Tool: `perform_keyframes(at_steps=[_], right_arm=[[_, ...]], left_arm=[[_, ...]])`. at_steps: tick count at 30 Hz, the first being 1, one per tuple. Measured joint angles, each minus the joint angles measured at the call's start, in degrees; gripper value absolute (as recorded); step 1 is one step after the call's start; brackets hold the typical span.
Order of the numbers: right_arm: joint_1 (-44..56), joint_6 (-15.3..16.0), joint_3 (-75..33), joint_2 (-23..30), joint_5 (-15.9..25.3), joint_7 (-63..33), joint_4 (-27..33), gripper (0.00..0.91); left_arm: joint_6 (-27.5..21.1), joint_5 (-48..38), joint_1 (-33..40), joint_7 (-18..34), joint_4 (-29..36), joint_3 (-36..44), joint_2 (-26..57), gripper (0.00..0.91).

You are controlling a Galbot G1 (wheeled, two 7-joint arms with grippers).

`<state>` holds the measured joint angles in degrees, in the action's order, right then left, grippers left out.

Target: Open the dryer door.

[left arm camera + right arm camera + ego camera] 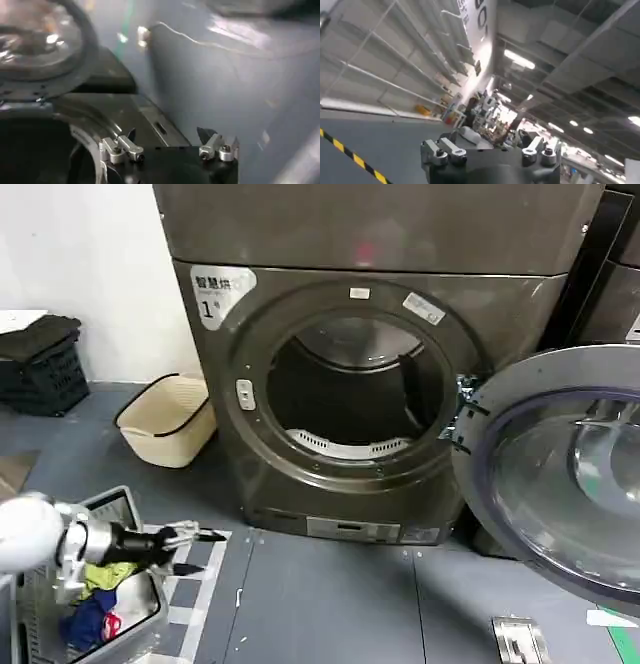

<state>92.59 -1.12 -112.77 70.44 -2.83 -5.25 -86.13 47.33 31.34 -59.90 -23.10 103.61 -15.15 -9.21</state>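
One dryer door [560, 474] stands swung wide open at the right side of the grey-brown machine [370, 374] marked "1", hanging from its hinge at the right edge of the round opening, with its chrome ring and dark glass facing outward. The drum [350, 384] inside is dark. The left pincer [195, 549] hovers low near the left edge of the floor [320, 604], above a grey basket [110, 584] of clothes; its fingers [131, 135] are spread apart and hold nothing. A cream basket [170, 419] sits beside the machine (near the wall). The right pincer [487, 142] points roughly level out across the room, open and empty.
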Motion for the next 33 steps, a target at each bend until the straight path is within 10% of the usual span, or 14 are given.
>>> perform_keyframes(at_steps=[17, 33], right_arm=[[-1.11, -3.46, 2.94, 1.91, -12.15, -0.13, -1.84, 0.907], [-0.76, -5.59, 3.94, 2.92, -11.12, 1.12, -1.78, 0.907]], left_arm=[[0.00, 46.62, 0.59, 17.09, -7.64, -0.39, 7.66, 0.907], [-0.07, 53.78, 0.99, 17.92, -9.34, -0.58, 7.64, 0.907]])
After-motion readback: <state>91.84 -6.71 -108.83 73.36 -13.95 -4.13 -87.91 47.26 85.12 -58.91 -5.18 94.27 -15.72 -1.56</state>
